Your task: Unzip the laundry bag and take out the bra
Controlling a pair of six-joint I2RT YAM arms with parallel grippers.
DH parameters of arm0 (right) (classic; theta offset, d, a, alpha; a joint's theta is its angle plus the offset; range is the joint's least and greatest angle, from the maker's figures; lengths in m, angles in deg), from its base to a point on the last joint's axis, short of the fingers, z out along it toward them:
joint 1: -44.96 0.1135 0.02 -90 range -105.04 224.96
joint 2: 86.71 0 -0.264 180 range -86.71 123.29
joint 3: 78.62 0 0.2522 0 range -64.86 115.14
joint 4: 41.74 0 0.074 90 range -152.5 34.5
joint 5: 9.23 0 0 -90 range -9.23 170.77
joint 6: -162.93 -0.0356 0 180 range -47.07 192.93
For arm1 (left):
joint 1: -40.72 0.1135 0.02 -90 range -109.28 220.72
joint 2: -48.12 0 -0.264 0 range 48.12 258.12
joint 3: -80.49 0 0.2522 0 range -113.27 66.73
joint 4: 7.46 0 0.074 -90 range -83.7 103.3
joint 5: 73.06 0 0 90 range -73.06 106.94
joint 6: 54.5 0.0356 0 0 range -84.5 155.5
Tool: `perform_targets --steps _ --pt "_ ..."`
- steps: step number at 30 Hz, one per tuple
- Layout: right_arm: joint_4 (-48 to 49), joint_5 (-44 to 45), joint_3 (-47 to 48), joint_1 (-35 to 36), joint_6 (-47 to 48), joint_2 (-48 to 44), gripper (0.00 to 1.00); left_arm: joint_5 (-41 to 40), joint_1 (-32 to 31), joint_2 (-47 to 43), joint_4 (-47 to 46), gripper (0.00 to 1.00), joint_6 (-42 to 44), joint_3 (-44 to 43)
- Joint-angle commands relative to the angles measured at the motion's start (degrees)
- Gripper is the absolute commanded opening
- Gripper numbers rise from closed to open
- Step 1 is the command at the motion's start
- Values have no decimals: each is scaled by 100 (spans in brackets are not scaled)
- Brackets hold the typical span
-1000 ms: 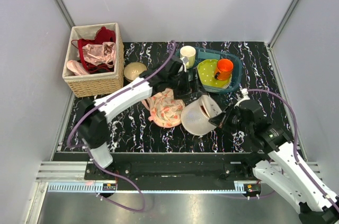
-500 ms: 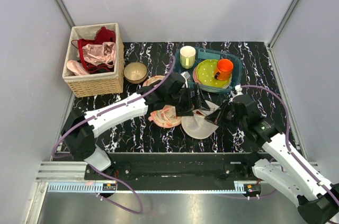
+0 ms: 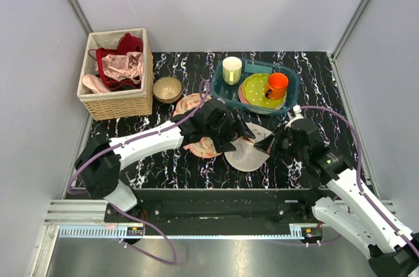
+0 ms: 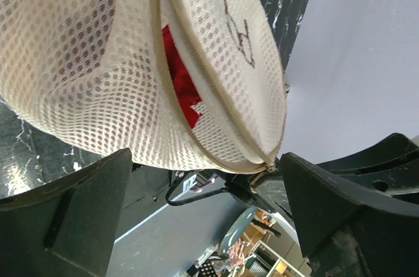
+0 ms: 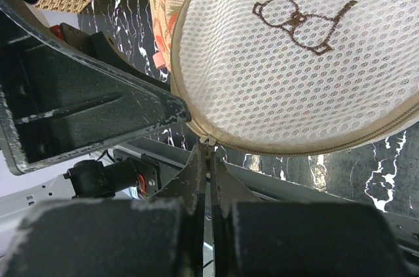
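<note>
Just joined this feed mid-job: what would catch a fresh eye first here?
The white mesh laundry bag lies at mid-table, gaping along its zip with red cloth showing inside. The right hand is shut on the zip pull at the bag's rim, and the left hand hangs wide open at the gap. At far left, a wicker basket holds more clothes.

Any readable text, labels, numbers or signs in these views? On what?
No words, brands or numbers readable in any view.
Only sign: a brown stitched bra outline on the laundry bag mesh, both wrist views.
Background clutter in the left wrist view: too blurred to read.
</note>
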Motion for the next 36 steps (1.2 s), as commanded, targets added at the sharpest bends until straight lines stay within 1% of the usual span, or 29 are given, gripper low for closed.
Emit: perform_targets --steps 1,5,7,8,10,12,13,16,20,24,26,28,29,31,32,33,36 --pt "126 -57 68 15 10 -90 0 -78 37 -180 -637 98 -326 -31" --pt "117 -74 -2 24 10 -107 0 -16 107 30 -839 97 -361 -145" --pt "117 -83 7 24 1 -133 0 63 107 188 -858 90 -300 -268" --pt "109 -74 7 24 -8 -151 0 98 107 363 -814 85 -282 -338" --pt "82 -48 -2 24 1 -160 0 265 151 505 -805 58 -256 -505" --pt "21 -13 -28 24 36 -204 0 440 221 567 -813 17 -177 -593" --pt "-23 13 -72 15 45 -239 0 510 326 550 -770 0 -2 -637" --pt "-172 277 -344 6 142 -423 0 547 598 322 -392 0 375 -699" --pt "-208 181 -941 15 -147 -581 0 599 1012 -188 -295 0 640 -506" --pt "-418 294 -1048 15 -280 -950 0 844 1293 -180 -67 0 1052 -690" --pt "-664 478 -865 15 -210 -995 0 950 1337 -23 3 0 1229 -927" --pt "-883 576 -715 6 -105 -986 0 1099 1382 240 109 0 1589 -1155" --pt "-919 663 -618 15 -61 -977 0 1196 1408 372 162 0 1686 -1504" --pt "-990 769 -573 15 -8 -907 0 1626 1426 784 355 0 1949 -1866" --pt "-1008 830 -538 15 10 -872 0 1758 1426 900 408 0 2064 -2234" --pt "-1034 840 -512 15 1 -828 0 1794 1434 997 669 0 2247 -2385" --pt "-991 743 -494 15 -113 -915 0 1671 1461 1348 987 0 2495 -2859"
